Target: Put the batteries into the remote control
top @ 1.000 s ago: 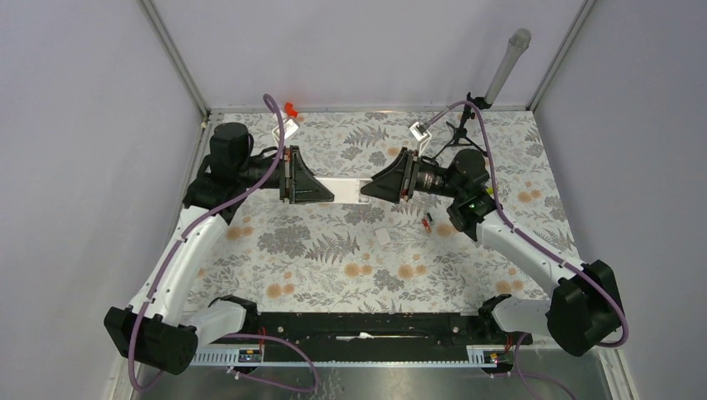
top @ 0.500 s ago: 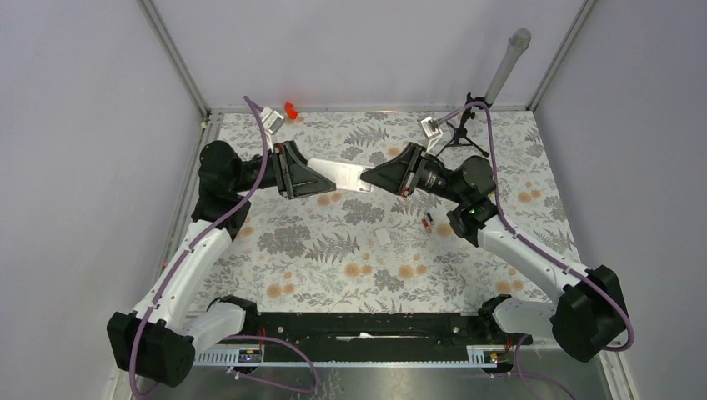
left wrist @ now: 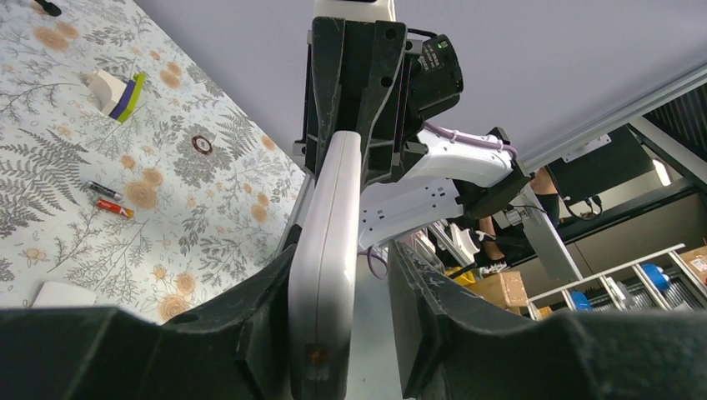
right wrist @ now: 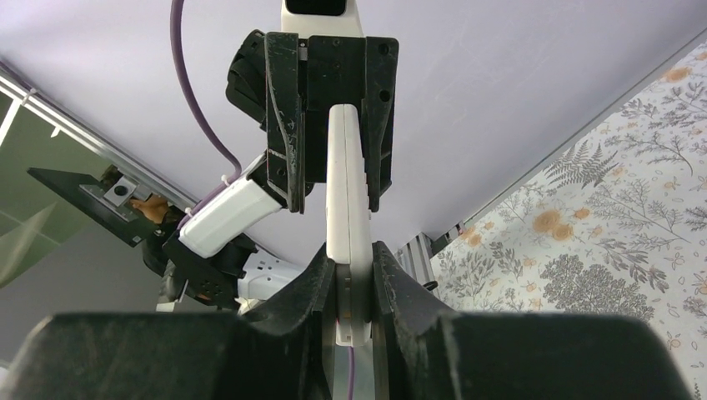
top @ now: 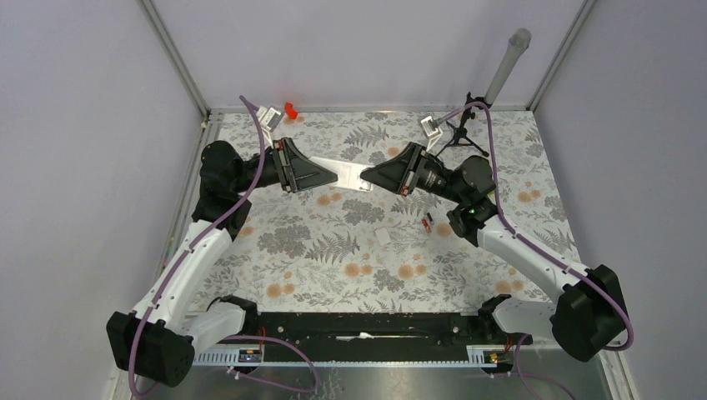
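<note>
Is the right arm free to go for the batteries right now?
Probably not: the right gripper has its jaws shut on the remote control, and the left gripper sits loose around it. The batteries lie uncovered nearby.

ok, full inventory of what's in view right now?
remote control: 1, white, held up between both end effectors
batteries: 2, black-red, on table by right arm
square plate: 1, white, left of batteries
block: 1, white/purple/yellow-green, on table, left wrist view
red piece: 1, red, far left edge
tripod: 1, black, far right corner
tube: 1, grey, behind tripod
table: 1, floral cover
left end effector: 1, black, loose around remote control
right end effector: 1, black, shut on it
</note>
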